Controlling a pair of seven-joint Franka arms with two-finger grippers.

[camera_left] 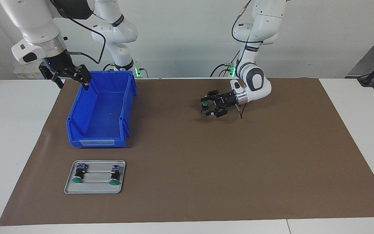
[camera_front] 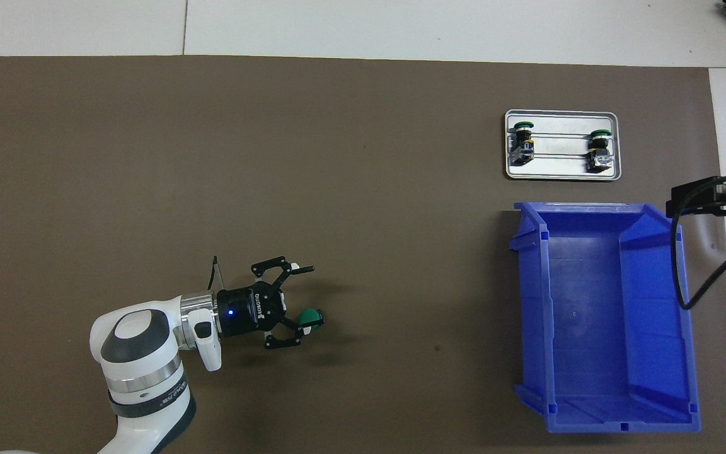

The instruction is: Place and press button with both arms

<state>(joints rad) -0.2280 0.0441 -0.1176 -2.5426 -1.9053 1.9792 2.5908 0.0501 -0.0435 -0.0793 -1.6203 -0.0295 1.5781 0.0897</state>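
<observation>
The button (camera_left: 204,103) stands on the brown mat (camera_left: 206,169) that covers the desk (camera_left: 11,136). It is in the half toward the left arm's end, quite near to the robots and well apart from the blue bin (camera_left: 102,142). Its green cap looks upward. The left pincer (camera_left: 207,106) lies almost flat and low over the mat. Its fingers are spread wide and the button is just at one finger (camera_front: 287,340). It grasps nothing, but I cannot tell if that finger touches the cap.

I judge that the placing is done and the pressing is the step in hand. To do it well, the left pincer should first go clear of the button without brushing it, because such a small, tall thing may tip easily. Then the press should come straight down on the middle of the cap, not from the side.

The right pincer (camera_left: 65,76) waits released over the bin's end nearest the tray. It could hold the base steady. Two more buttons (camera_left: 76,175) lie in the grey tray (camera_left: 68,190), farther from the robots than the bin.
</observation>
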